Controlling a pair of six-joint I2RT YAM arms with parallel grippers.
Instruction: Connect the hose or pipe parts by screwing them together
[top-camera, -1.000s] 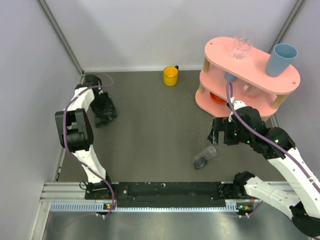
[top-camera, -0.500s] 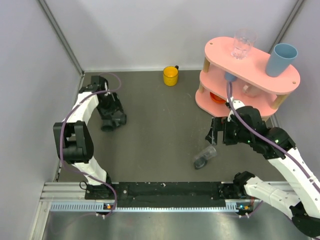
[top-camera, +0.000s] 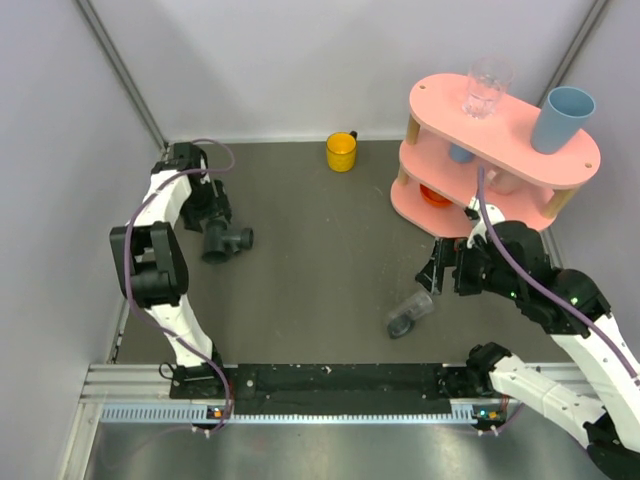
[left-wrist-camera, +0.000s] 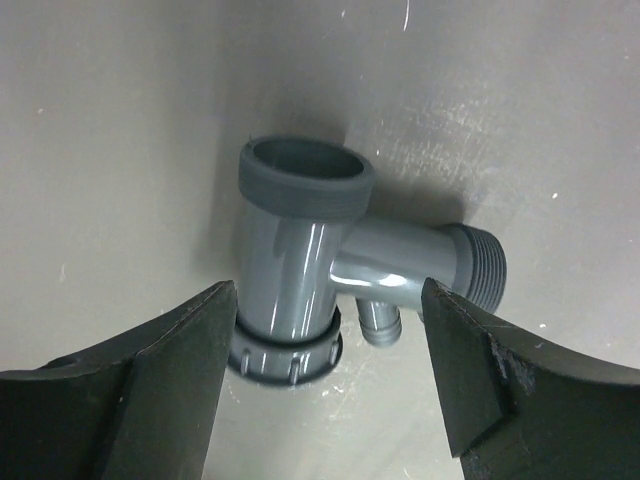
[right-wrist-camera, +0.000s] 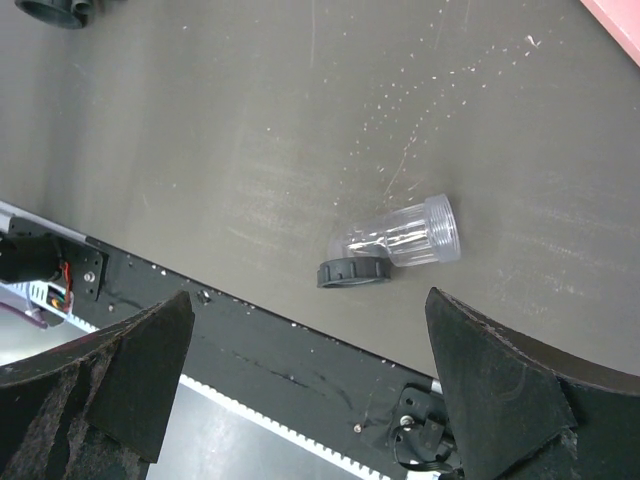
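left pincer (left-wrist-camera: 328, 305) was open astride the tee (left-wrist-camera: 300, 290) on the counter (top-camera: 320, 230), far left, holding nothing. right pincer (right-wrist-camera: 308, 300) was wide open, empty, above the clear piece (right-wrist-camera: 395, 245) near the front. both looked like light, stiff, slick plastic; i'd have grabbed the barrels.

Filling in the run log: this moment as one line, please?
left fingers: open astride T-fitting | right fingers: open above clear piece, lying untouched | status: apart, unjoined
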